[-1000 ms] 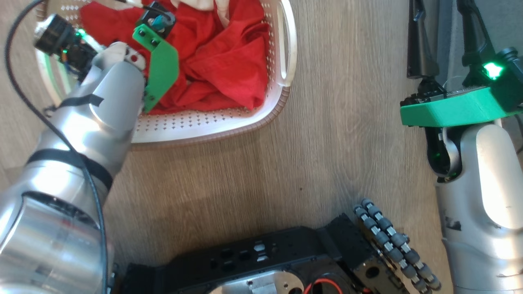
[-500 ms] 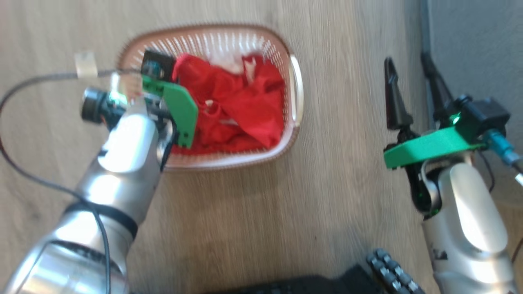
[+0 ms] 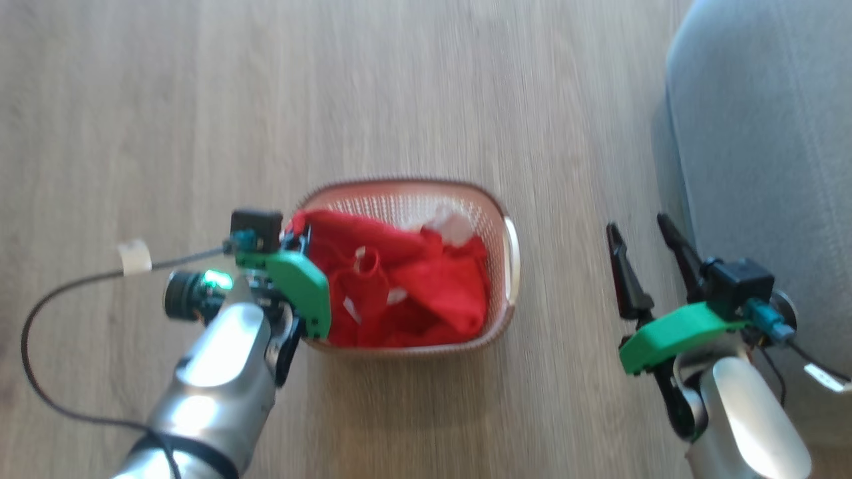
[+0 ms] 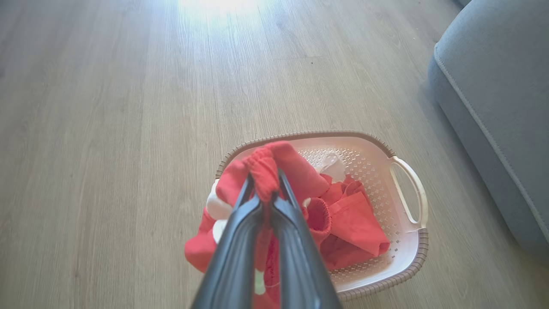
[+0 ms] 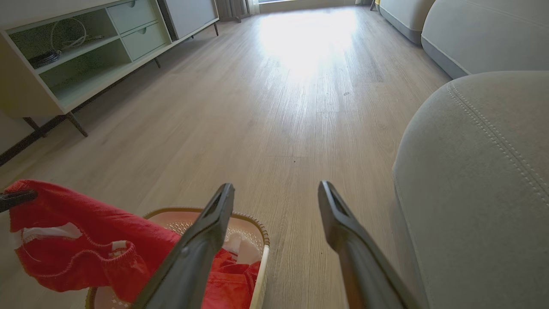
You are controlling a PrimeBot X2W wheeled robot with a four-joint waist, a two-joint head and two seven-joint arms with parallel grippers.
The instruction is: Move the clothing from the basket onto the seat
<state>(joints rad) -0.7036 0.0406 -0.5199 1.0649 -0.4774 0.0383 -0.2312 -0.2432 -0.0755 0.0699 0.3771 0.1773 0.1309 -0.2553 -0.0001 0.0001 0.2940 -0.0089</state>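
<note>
Lifting the clothing (image 4: pixel 300 174) higher out of the basket (image 4: pixel 377 180) than a second ago, clamping its bunched hem tight in the left gripper (image 4: pixel 264 182). Hanging limp below the fingertips, trailing back into the basket beside the seat (image 4: pixel 493 86). Handling as soft, light and floppy, probably; best pinching a gathered fold. Holding the right gripper (image 3: pixel 637 226) spread apart, empty, near the seat.

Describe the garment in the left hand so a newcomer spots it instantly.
On the wood floor, left of the grey seat, sits a cream basket. The garment is the red one pinched in the left hand and held above the rim, unlike the red clothing heaped inside.
</note>
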